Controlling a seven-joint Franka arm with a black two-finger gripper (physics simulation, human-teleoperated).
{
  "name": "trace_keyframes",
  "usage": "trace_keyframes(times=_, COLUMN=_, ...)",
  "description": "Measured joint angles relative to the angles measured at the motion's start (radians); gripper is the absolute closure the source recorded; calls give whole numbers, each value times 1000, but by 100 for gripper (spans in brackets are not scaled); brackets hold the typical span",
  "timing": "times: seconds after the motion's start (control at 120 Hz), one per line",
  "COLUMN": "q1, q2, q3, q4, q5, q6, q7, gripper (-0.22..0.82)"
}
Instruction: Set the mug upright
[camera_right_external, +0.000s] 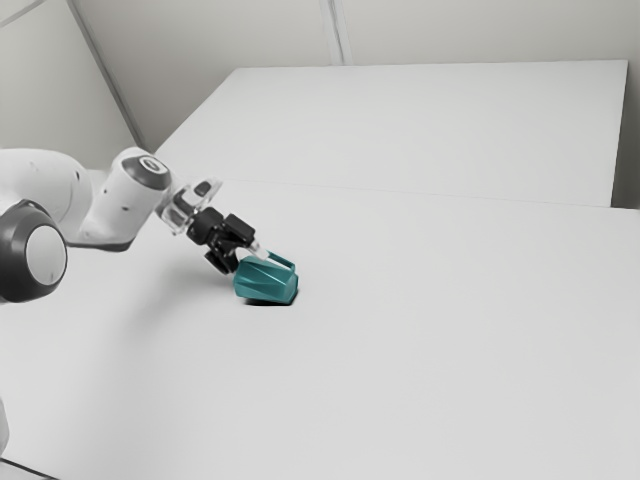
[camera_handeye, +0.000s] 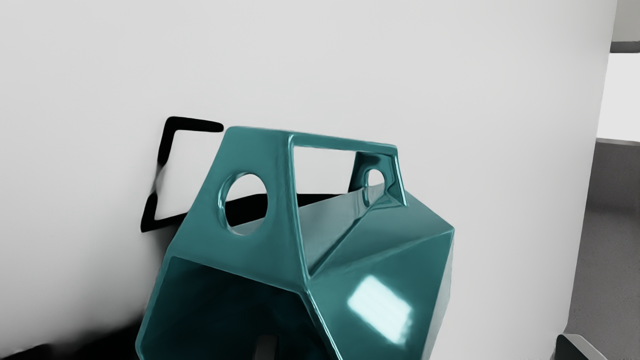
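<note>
1. On the white table (camera_right_external: 450, 350), the teal mug (camera_handeye: 380, 250) is lying on its side, its open mouth (camera_handeye: 215, 300) facing my gripper (camera_right_external: 246, 258) and its handle (camera_handeye: 260, 150) rising from the upper side.
2. I'm holding the gripper released, grasping nothing, right by the mouth.
3. One finger (camera_handeye: 266, 348) is showing against the dark opening; the other (camera_handeye: 575, 348) is standing outside the mug, apart from its wall.

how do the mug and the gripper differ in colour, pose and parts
The mug is teal; the gripper is black. The mug lies on its side on the table; the gripper slants down from the arm. The mug has one handle; the gripper has two fingers, spread open.
</note>
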Motion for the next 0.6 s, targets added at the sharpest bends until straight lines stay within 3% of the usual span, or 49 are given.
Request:
trace_keyframes(times=0.192, q1=0, q2=-2, q3=-4, q4=-8, q5=-23, q6=1, q7=20, gripper=4)
trace_keyframes(times=0.442, q1=-2, q2=-2, q3=-25, q4=-7, q5=-53, q6=5, q7=40, gripper=52)
trace_keyframes(times=0.6, q1=-1, q2=-3, q3=-29, q4=-6, q5=-66, q6=7, q7=50, gripper=68)
